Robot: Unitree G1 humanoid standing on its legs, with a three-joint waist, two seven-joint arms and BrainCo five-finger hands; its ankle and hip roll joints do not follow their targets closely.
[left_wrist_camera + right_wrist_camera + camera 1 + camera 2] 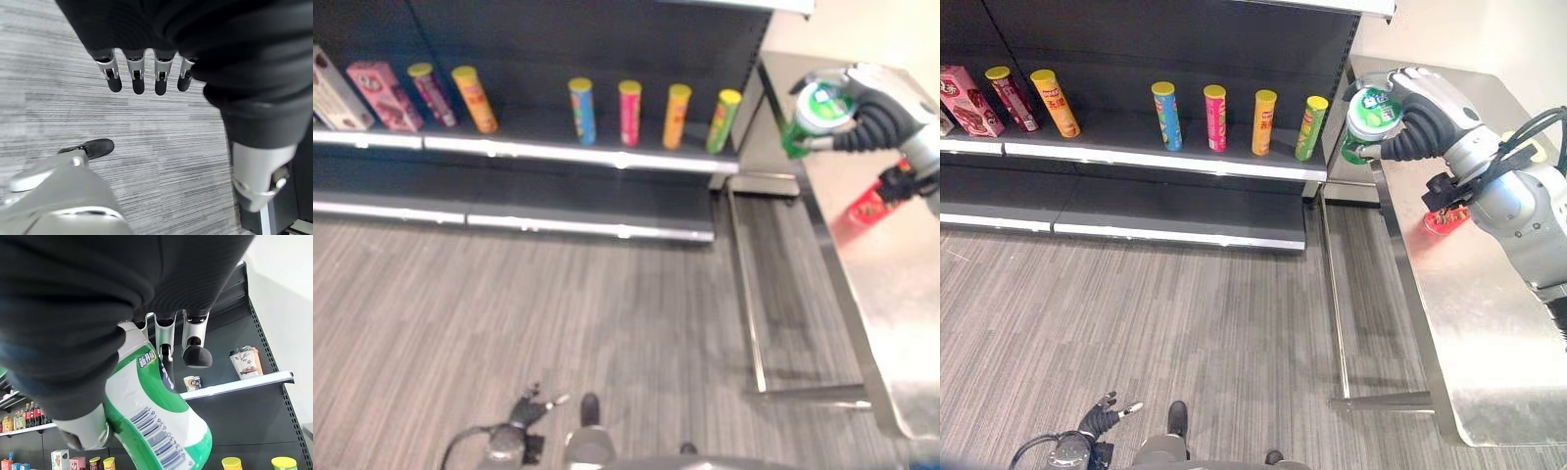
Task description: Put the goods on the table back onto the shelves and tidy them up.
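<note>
R hand (1420, 117) curled round green-white bottle (1371, 116), held in air btwn table (1469, 323) edge & shelf (1156, 157) end. L hand (142, 78) idle, fingers straight. Step: carry to shelf. Next: swing left, stand bottle upright beside canisters (1310, 127); red item (1445, 220) on table awaits

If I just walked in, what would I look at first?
Probably the right hand holding a green and white container up near the end of the shelf, above the far end of the metal table. Next, the row of colourful tubes standing on that dark shelf. A red item lies on the table under the right arm, and the left hand hangs open low over the grey floor.
</note>
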